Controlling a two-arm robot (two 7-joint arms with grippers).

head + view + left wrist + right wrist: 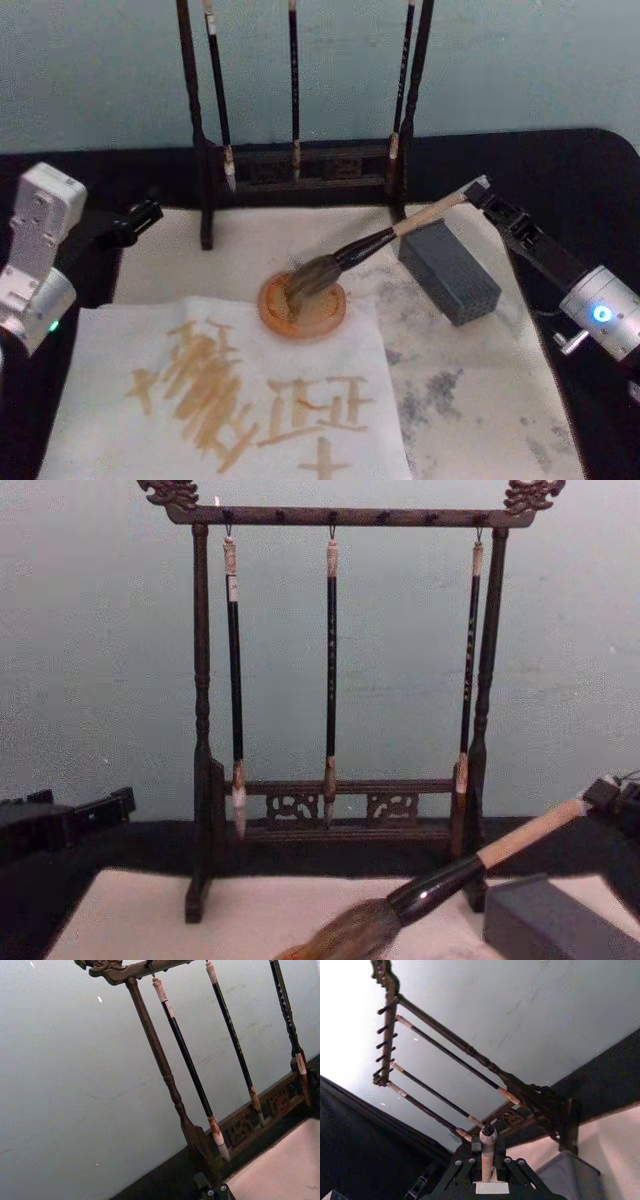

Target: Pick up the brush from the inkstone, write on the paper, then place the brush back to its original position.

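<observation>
Now bushy brush (345,260), round orange dish (303,307), blocky inkstone (450,272)

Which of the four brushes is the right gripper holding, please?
The large bushy brown brush, held by the right gripper; the three slim black brushes hang on the rack.

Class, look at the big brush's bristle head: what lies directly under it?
The brush bristles rest in a round orange dish; its centre is hidden by them. Right gripper holds the handle end.
</observation>
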